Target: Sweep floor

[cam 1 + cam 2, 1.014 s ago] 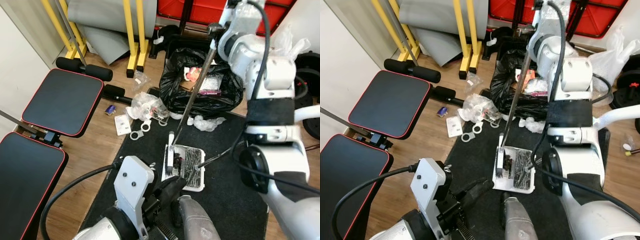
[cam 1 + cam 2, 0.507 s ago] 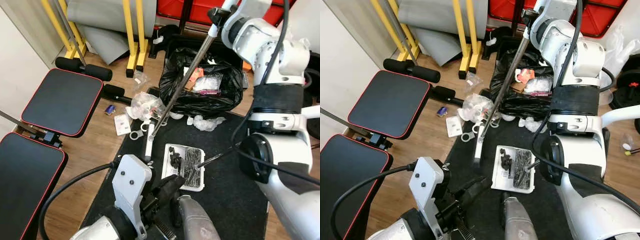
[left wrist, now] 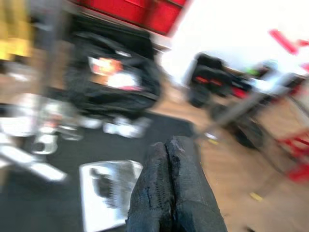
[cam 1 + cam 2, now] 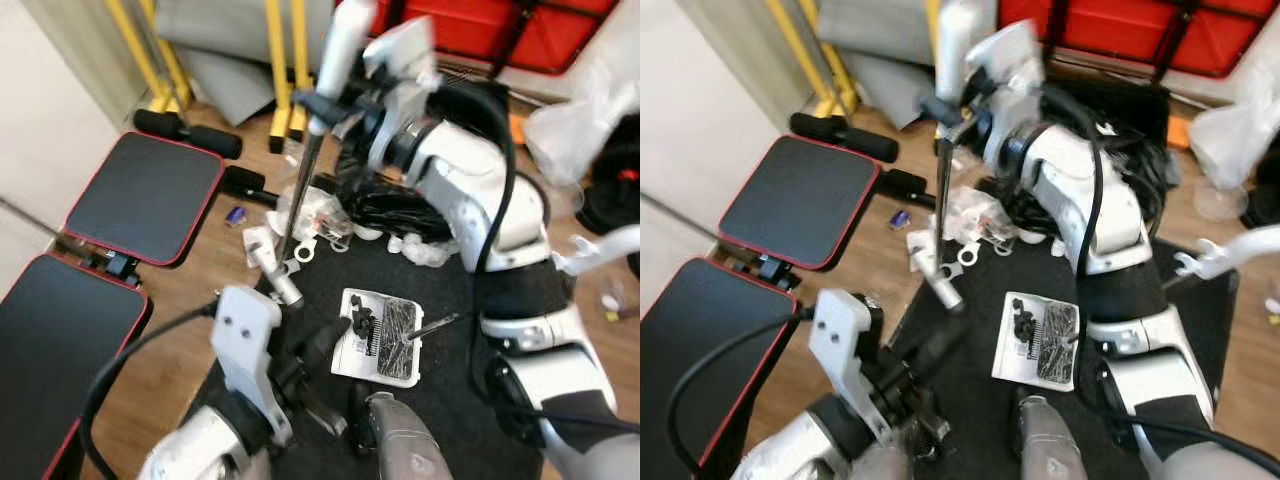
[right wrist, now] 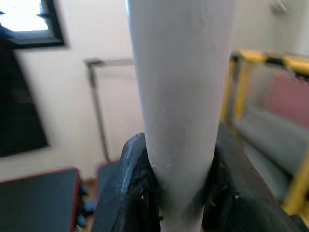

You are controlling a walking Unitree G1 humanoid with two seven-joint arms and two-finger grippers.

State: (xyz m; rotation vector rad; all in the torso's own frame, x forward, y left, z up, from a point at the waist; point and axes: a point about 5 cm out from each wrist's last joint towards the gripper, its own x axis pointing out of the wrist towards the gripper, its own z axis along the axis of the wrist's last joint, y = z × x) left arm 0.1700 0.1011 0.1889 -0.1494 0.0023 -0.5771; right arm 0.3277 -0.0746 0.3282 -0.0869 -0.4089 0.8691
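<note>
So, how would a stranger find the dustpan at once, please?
Start from the black floor mat below the black rubbish bag. The white rectangular dustpan lies flat near the mat's middle, unlike the clear plastic scraps nearby, it holds dark debris.

floor: wood planks (image 4: 190, 300) under a black mat (image 4: 450, 330) | bench: black pads, red-edged (image 4: 145, 195), lay well left of the right tool (image 4: 325, 105) | frame: yellow bars (image 4: 285, 60) stood behind it | wall: pale (image 4: 40, 110)

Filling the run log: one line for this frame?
right gripper: clamped on broom handle | broom head: left of dustpan | left gripper: shut, moving
</note>
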